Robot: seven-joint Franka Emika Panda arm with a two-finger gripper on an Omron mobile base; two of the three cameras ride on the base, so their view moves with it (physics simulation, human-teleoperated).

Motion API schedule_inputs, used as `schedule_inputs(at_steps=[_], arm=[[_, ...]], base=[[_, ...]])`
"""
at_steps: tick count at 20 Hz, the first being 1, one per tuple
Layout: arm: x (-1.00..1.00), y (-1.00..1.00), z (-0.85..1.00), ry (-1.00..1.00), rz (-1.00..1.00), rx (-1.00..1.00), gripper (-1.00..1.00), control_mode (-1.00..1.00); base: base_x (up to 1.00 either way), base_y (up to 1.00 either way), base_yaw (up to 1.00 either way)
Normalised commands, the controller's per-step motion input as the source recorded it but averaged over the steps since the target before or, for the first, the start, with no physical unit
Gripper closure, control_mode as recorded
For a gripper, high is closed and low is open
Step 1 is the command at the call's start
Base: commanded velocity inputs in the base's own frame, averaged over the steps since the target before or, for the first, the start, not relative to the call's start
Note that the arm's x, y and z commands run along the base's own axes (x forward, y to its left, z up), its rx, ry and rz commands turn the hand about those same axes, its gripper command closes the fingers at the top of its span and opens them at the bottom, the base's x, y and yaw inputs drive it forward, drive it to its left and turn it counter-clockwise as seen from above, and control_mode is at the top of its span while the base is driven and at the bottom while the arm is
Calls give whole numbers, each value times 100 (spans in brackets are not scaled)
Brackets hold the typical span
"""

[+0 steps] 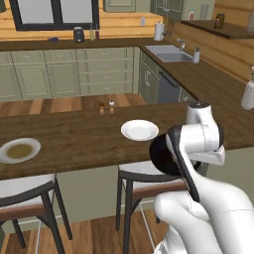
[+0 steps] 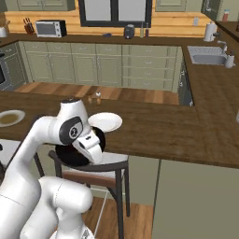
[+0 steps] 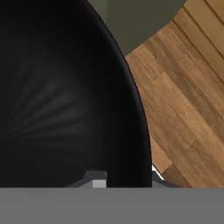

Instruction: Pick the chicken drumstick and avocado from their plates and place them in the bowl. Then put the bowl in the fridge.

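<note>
The long wooden counter (image 1: 89,139) is seen across the middle of the left base view, with the white plate (image 1: 140,130) at centre and the grey plate with a brownish centre (image 1: 20,150) at the left edge; both are seen bare of food. In the right base view the white plate (image 2: 105,121) lies just above the arm's wrist, and the grey plate (image 2: 10,117) at the far left edge.

The black bowl (image 1: 161,155) is held off the counter's near edge, over a stool (image 1: 144,176), right of centre in the left base view. In the right base view the bowl (image 2: 70,154) is seen left of centre, partly hidden by the hand. In the hand view its glossy wall (image 3: 65,96) covers the left and centre, directly against the gripper (image 3: 124,180) at the bottom edge, with floorboards to the right. The fingers are judged clamped on the bowl's rim, though the fingertips are barely seen.

No drumstick or avocado can be made out; the bowl's inside is hidden. The fridge is not in these frames, so a turn away from the counter is judged necessary.
</note>
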Motion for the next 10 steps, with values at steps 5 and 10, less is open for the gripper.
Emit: schedule_inputs(at_steps=[5, 10], arm=[[0, 0, 0, 0, 0, 0, 100, 100], [0, 0, 0, 0, 0, 0, 100, 100]], base=[[-47, 18, 8], [-64, 63, 52]])
